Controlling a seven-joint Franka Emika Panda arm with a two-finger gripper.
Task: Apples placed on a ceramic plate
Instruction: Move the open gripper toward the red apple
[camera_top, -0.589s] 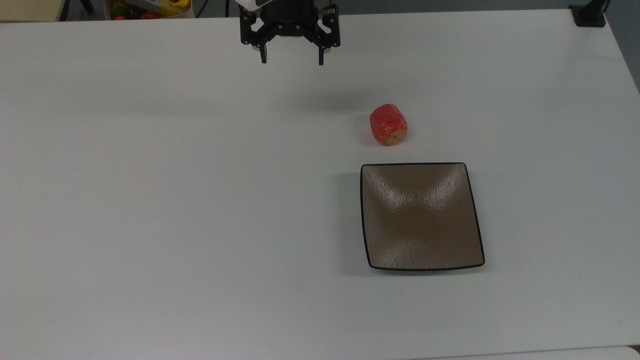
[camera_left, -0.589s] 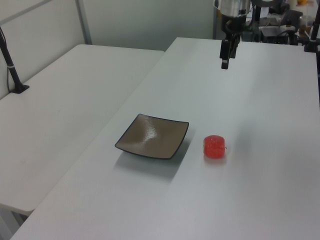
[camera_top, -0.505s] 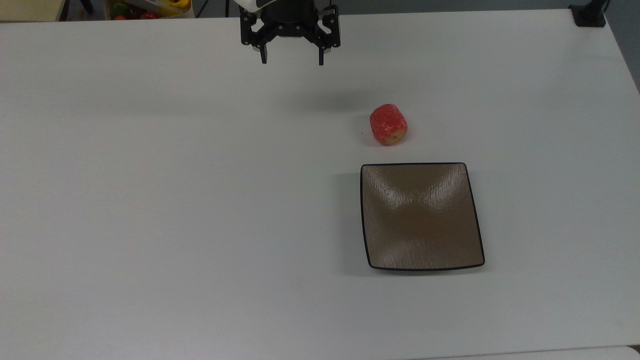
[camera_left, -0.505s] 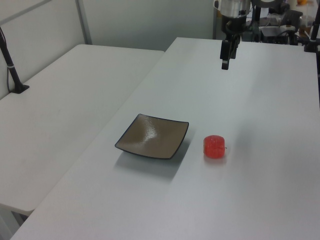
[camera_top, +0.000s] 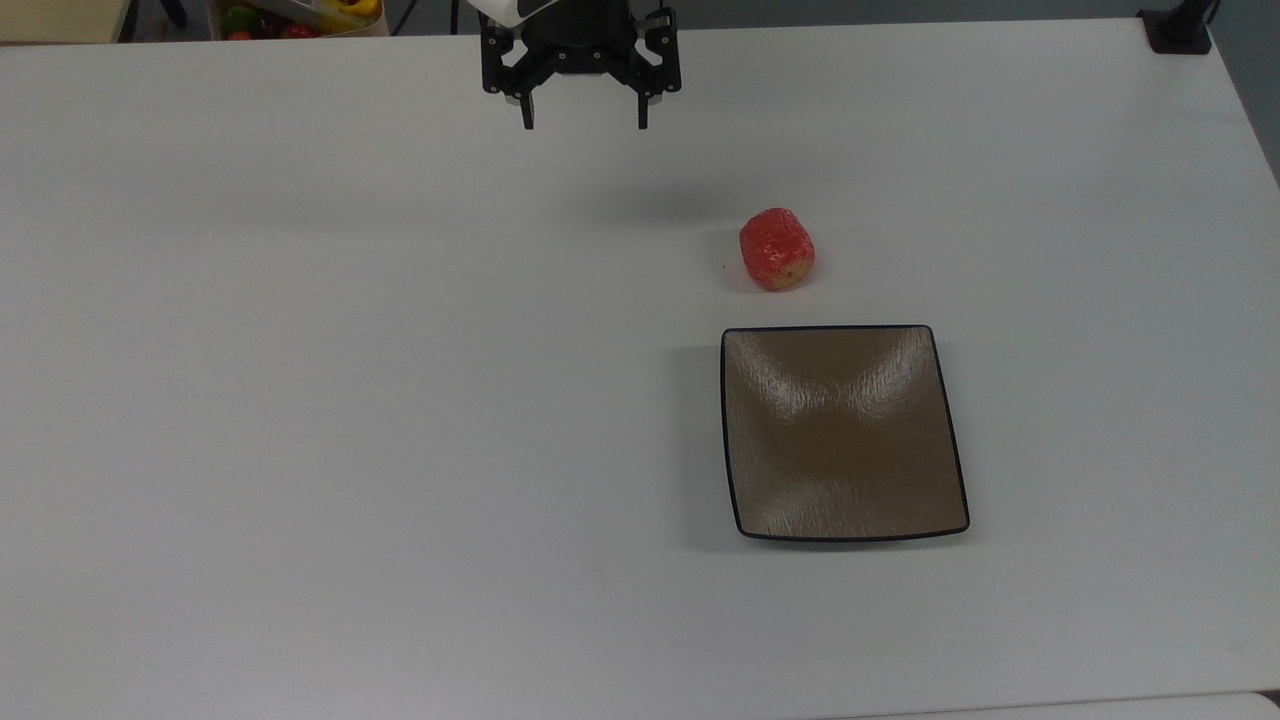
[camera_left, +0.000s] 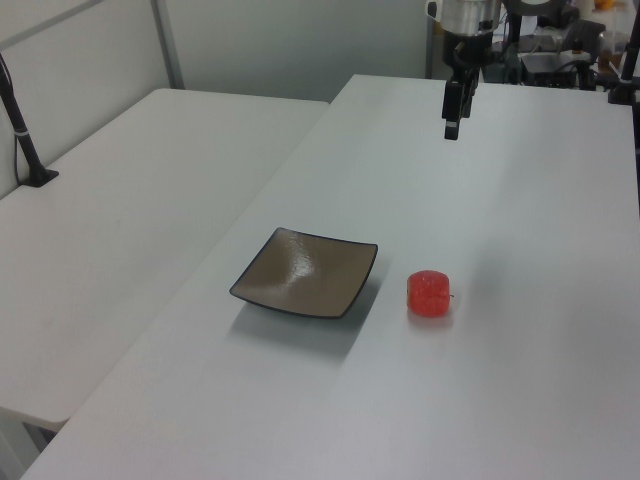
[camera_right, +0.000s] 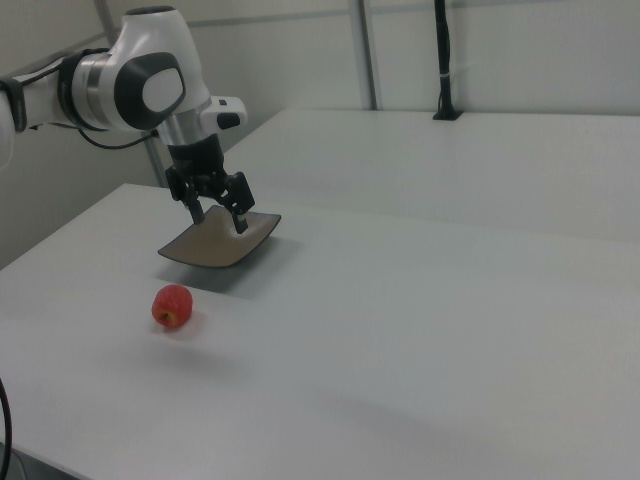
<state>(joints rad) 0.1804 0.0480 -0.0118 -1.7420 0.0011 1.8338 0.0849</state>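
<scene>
Two fingers (camera_top: 528, 113) hang spread wide with nothing between them, my gripper (camera_top: 584, 118) hovering above the white table (camera_top: 300, 400), well apart from the apple (camera_top: 777, 249). The small red apple lies on its side on the table just beside the square brown plate (camera_top: 842, 432), not on it. I judge the reach comes first: I should centre over the apple, descend straight, and close across its rounded red flanks so it cannot roll. The ceramic plate holds nothing; its shallow glossy centre looks the safest landing spot.
</scene>
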